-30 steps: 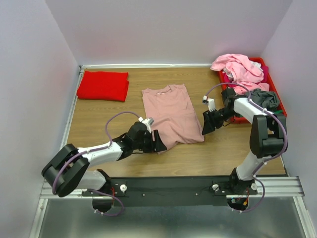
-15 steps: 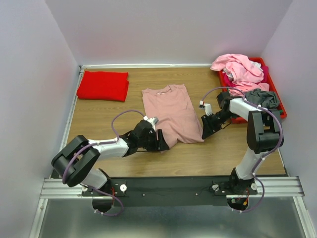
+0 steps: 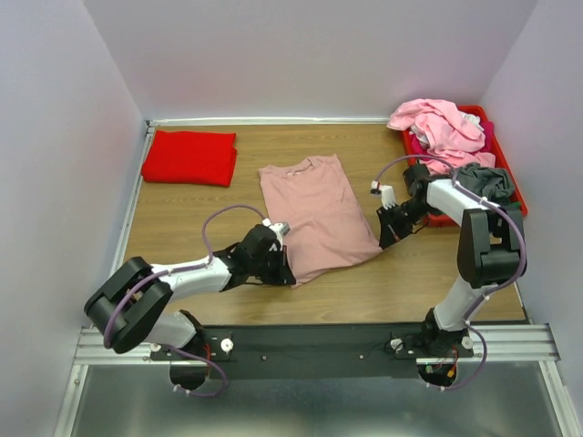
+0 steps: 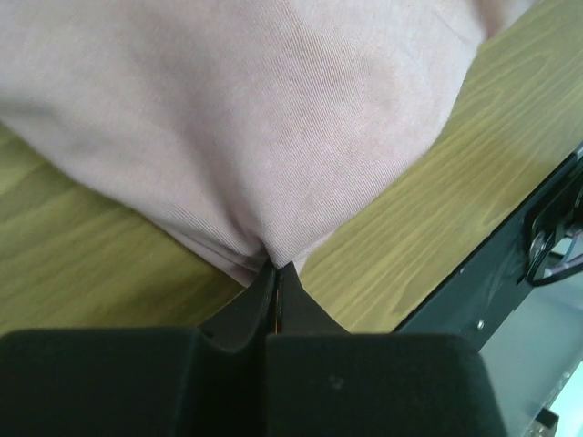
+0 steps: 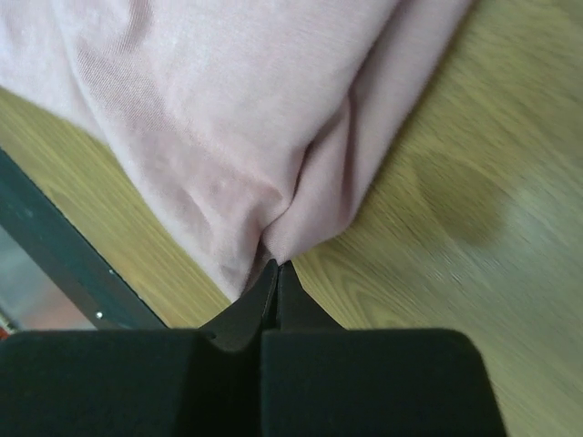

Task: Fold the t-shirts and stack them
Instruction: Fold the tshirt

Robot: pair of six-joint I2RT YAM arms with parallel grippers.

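Left tool [image 4: 273, 271] and right tool [image 5: 276, 267] each pinch a hem corner of the dusty-pink t-shirt [image 3: 314, 209], which lies left of the red bin [image 3: 474, 111]. Best to raise both evenly, hem taut, toward the collar.

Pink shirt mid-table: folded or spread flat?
Partly folded: pink shirt lies as a rough rectangle, no sleeves showing. Left gripper and right gripper pinch its near corners.

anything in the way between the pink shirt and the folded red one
Nothing visible. The left hand and right hand each pinch a bottom corner of the pink shirt; only tabletop shows between it and the folded red shirt.
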